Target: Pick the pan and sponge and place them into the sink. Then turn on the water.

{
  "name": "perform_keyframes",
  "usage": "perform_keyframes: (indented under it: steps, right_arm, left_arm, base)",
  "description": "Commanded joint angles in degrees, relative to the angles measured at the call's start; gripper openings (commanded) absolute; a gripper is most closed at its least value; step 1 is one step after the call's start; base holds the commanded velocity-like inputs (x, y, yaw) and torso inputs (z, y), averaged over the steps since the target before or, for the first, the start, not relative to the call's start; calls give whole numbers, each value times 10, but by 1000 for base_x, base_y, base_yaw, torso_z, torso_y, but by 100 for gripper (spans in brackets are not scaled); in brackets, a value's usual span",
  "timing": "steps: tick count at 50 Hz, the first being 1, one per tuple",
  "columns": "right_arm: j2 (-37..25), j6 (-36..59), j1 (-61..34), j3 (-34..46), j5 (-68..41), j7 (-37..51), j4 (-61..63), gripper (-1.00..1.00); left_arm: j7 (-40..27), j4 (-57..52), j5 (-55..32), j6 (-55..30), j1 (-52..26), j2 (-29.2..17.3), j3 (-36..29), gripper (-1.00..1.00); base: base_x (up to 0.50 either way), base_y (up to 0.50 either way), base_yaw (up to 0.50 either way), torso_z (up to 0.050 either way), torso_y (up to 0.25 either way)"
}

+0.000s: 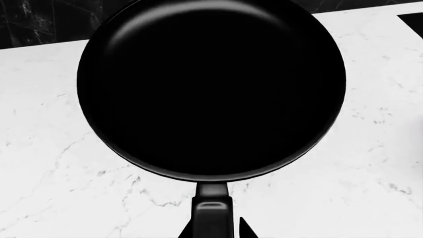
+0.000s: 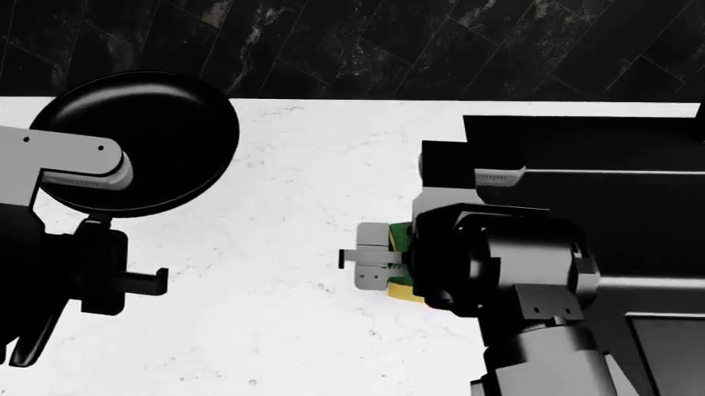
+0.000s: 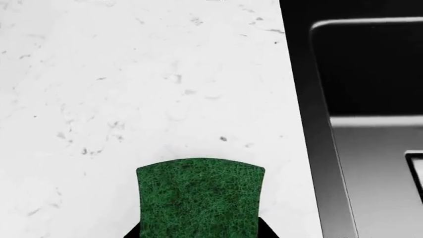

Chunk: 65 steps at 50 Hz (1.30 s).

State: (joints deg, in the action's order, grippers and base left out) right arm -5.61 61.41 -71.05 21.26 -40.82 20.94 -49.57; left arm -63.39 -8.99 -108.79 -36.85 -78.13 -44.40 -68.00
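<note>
We have the frying pan [image 1: 211, 87] clamped by its handle [image 1: 212, 210] in our left gripper [image 1: 213, 229], the pan pointing straight out ahead of the fingers over the marble counter [image 2: 297, 247], at the far left. Our right gripper [image 3: 198, 233] is closed on the green-faced sponge [image 3: 199, 198], just beside the sink [image 3: 370, 148]. The basin lies to the right of both loads, so the sponge arm is much nearer. The pan has the whole counter to cross, its long axis running from handle to bowl, away from us.
</note>
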Motion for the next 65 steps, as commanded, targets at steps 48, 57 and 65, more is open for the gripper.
perform_keyframes:
  steps: [48, 57, 65]
  right_arm:
    - [-299, 91, 170, -40, -212, -110, 650, -100]
    - [-316, 104, 195, -70, -241, -77, 679, -100]
    - [-320, 80, 212, -71, -228, -80, 683, -100]
  left_arm:
    - [172, 0, 146, 0, -4, -34, -7, -100]
    - [163, -19, 117, 7, 0, -43, 6, -100]
    - [160, -23, 119, 8, 5, -45, 4, -100]
  base:
    - [0, 0, 0, 0, 2]
    - [-110, 0, 0, 1, 2]
    - [-444, -27, 0, 0, 0]
